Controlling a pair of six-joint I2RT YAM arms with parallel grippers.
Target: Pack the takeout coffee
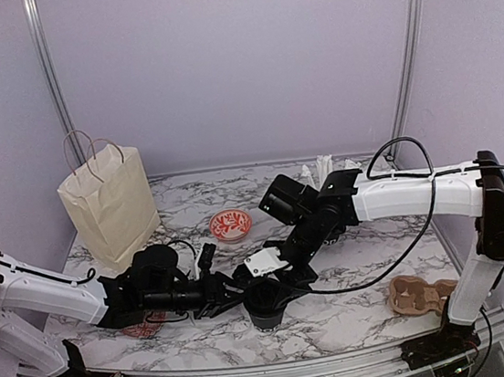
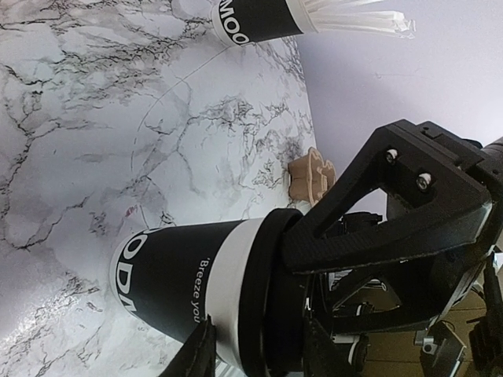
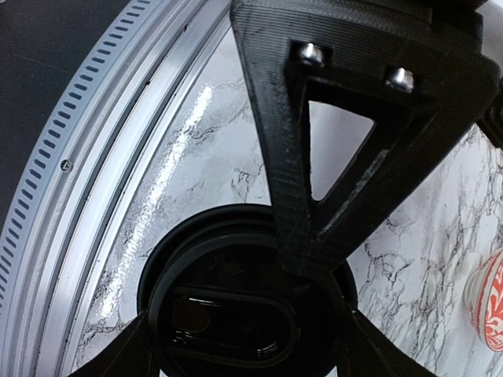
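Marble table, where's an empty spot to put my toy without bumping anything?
Bare marble at the back, between the tan paper bag and the black cup of white straws. Another patch in front, between the black paper cup and the brown cardboard cup carrier. The middle is crowded: left gripper and right gripper meet at the round black plastic lid.

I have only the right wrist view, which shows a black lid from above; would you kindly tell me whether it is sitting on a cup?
Observer: Yes. In the left wrist view the lid caps a black cup.
Operator: Thank you. Where is the left gripper?
Observer: From above, the left gripper is beside the cup, on its left; I cannot tell whether they touch.
Operator: Is there anything to pack it into?
Observer: A paper bag stands upright at the back left, apart from the cup.
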